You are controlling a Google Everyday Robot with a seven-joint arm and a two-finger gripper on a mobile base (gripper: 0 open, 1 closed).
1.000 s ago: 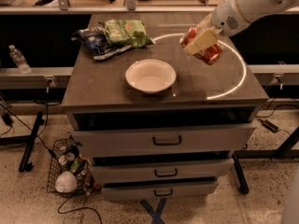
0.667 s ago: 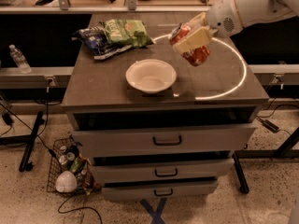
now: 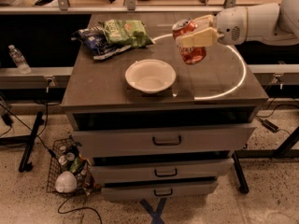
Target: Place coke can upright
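Observation:
The red coke can (image 3: 189,42) with a silver top rim is held in the air above the right rear part of the cabinet top (image 3: 107,85), nearly upright, top tilted slightly left. My gripper (image 3: 195,31) reaches in from the right on a white arm (image 3: 254,22) and is shut on the coke can, its cream fingers (image 3: 198,38) clamped across the can's upper half. The can's bottom hangs a little above the surface.
A white bowl (image 3: 150,75) sits at the middle of the top, left of the can. A green chip bag (image 3: 125,32) and a blue chip bag (image 3: 96,41) lie at the back left. A wire basket (image 3: 70,171) stands on the floor.
My gripper has carried the coke can leftward and turned it from a steep tilt towards upright.

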